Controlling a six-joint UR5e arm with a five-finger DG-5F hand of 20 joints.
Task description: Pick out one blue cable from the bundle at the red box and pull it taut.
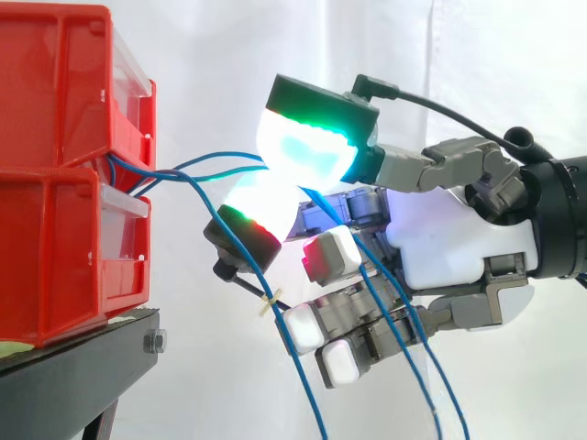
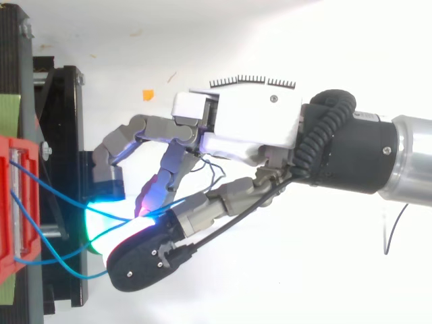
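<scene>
Two red bins (image 1: 55, 92) are stacked at the left on a black stand (image 1: 83, 353). Several thin blue cables (image 1: 211, 163) leave the gap between the bins and run right in shallow curves. My hand (image 1: 440, 238) reaches in from the right and is shut on one blue cable, pinched between two glowing fingertips (image 1: 307, 147) a short way from the bins. The other fingers are curled below. In the top view the hand (image 2: 250, 121) holds the cable (image 2: 61, 196) beside the red box (image 2: 10, 202). More blue strands hang down through the hand and off the lower edge.
One loose blue strand (image 1: 275, 339) slopes down in front of the lower fingertip, with a pale tie (image 1: 269, 307) on it. A white curtain hangs behind. An orange scrap (image 2: 148, 95) lies on the white floor.
</scene>
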